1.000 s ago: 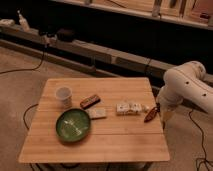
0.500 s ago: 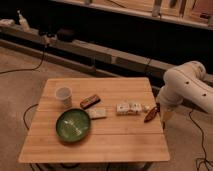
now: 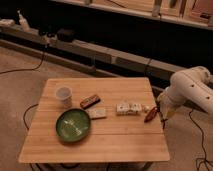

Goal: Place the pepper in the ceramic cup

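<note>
The gripper (image 3: pixel 158 114), jaws wide, hovers well above and to the right of the pepper (image 3: pixel 150 116) (light, glossy, likely slippery, slightly soft): best pinched across its thicker middle.

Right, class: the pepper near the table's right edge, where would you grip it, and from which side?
Grip the pepper across its middle, coming from above, jaws set across its narrow width: it seems to lie slanted, long and tapered, so the tip may slip. The gripper hangs open well above and to the right of it.
</note>
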Robot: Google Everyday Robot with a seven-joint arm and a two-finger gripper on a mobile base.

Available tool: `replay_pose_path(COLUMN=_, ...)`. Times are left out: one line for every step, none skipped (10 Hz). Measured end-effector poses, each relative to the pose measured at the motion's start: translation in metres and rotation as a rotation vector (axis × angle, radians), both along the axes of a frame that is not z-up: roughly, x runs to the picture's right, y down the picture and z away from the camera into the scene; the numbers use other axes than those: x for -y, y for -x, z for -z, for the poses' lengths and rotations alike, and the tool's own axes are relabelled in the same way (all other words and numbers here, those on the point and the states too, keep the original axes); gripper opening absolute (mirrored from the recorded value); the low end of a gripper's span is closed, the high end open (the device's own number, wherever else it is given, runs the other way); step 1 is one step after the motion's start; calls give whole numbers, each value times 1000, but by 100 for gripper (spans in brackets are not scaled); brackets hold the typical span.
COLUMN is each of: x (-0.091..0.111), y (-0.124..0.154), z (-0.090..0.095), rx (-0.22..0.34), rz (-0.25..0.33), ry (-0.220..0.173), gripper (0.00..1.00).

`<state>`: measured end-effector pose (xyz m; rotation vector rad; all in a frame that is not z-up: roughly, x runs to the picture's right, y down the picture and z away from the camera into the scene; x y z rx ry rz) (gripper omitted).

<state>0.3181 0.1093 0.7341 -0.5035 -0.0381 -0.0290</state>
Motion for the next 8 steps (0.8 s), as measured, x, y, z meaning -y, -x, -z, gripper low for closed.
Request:
replay_pose_path(x=-6, y=-5, z=-10, rx=10, rz=1, ry=9, gripper=65)
replay_pose_path(x=-11, y=-7, z=-20, rx=18, rz=2, ry=19, gripper=65)
replay_pose_path(x=-14, y=-9, z=-30, rx=26, rz=6, ry=28, gripper=65)
replay_pose_path(x=-18, y=-9, z=-43, rx=38, rz=16, ry=37, gripper=65)
replay_pose_path(x=-19, y=-10, z=-50, rx=44, rz=26, ry=37, gripper=65)
replay_pose_path(x=-19, y=-11, z=-61, rx=56, rz=35, ry=33, gripper=65)
replay_pose_path(x=-19, y=-11, z=-70, rx=66, rz=43, ry=30, gripper=65)
replay_pose_path(x=-19, y=-8, z=-80, rx=77, rz=49, ry=29, gripper=65)
